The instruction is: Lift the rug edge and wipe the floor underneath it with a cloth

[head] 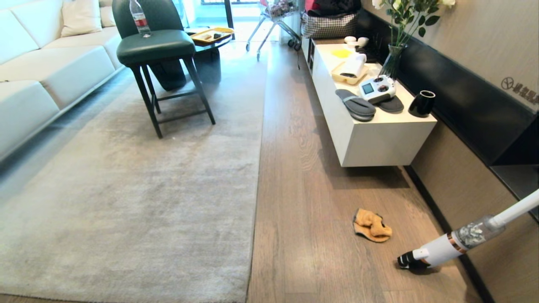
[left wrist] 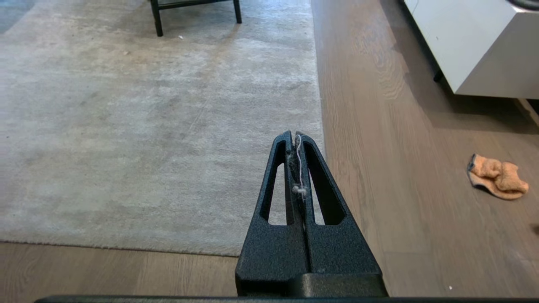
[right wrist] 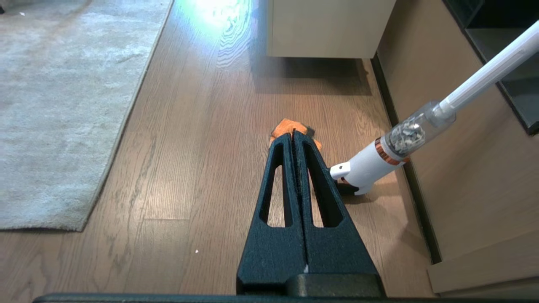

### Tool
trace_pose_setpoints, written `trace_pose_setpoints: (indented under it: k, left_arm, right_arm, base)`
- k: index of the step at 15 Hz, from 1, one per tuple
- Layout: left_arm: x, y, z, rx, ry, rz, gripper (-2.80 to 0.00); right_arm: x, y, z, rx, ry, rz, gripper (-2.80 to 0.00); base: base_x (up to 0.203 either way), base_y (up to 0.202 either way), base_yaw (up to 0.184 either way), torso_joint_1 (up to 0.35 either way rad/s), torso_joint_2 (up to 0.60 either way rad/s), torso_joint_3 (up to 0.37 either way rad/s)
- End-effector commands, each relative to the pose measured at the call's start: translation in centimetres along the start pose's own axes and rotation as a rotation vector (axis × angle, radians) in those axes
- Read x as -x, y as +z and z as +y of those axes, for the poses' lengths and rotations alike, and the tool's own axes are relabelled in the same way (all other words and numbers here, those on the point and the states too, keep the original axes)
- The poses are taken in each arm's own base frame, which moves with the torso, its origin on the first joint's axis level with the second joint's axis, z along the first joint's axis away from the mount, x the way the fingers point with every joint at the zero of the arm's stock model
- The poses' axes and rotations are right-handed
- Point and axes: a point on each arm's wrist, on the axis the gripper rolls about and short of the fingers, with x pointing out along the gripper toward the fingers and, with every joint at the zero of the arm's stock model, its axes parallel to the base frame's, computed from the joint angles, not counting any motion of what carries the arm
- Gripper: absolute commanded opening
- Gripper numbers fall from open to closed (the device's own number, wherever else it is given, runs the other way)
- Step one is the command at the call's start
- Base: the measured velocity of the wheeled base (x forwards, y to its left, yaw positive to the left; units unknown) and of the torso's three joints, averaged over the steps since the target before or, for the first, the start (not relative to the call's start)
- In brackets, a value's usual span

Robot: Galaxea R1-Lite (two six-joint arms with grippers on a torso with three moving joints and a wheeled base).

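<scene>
A large pale grey rug (head: pixel 126 176) lies flat on the brown wood floor (head: pixel 303 202), its straight rug edge (head: pixel 257 168) running away from me. The orange-tan cloth (head: pixel 372 226) lies crumpled on the planks right of the rug, near the white cabinet. Neither arm shows in the head view. My left gripper (left wrist: pixel 294 135) is shut and holds nothing, only a bit of lint and thread caught between its jaws, and it hangs high over the rug's near corner (left wrist: pixel 236 252). My right gripper (right wrist: pixel 292 134) is shut and empty, high above the floor, with the cloth (right wrist: pixel 283 125) partly hidden behind its tips.
A white stick vacuum (head: pixel 446 246) leans by the right wall, close to the cloth. A white cabinet (head: pixel 370 139) with slippers and a controller stands along that wall. A dark green chair (head: pixel 162 63) stands on the rug's far part, a sofa (head: pixel 38 80) to the left.
</scene>
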Motion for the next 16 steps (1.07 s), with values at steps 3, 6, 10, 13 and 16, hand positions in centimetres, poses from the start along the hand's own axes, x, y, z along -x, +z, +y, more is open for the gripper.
trace_pose_setpoints:
  k: [3, 6, 10, 13, 16]
  left_arm:
    - [0.00, 0.00, 0.00, 0.001, 0.000, 0.000, -2.80]
    - [0.00, 0.00, 0.00, 0.001, 0.000, 0.000, -2.80]
    - [0.00, 0.00, 0.00, 0.001, 0.000, 0.000, -2.80]
    - [0.00, -0.01, 0.00, 0.001, 0.000, 0.001, -2.80]
    - [0.00, 0.00, 0.00, 0.001, 0.000, 0.000, -2.80]
  right_arm:
    - [-0.01, 0.00, 0.00, 0.002, 0.000, 0.002, -2.80]
    - [-0.02, 0.01, 0.00, 0.003, -0.001, -0.001, -2.80]
    - [-0.18, 0.06, 0.00, 0.003, -0.002, -0.039, -2.80]
    - [-0.18, 0.06, 0.00, 0.003, -0.002, -0.039, -2.80]
    - [-0.18, 0.06, 0.00, 0.004, -0.002, -0.039, -2.80]
  base:
    - [0.000, 0.000, 0.000, -0.043, -0.38, -0.429]
    - [0.000, 0.000, 0.000, -0.010, -0.42, -0.425]
    - [0.000, 0.000, 0.000, 0.033, -0.44, -0.400]
    - [0.000, 0.000, 0.000, 0.100, -0.46, -0.373]
    - [0.000, 0.000, 0.000, 0.117, -0.49, -0.361]
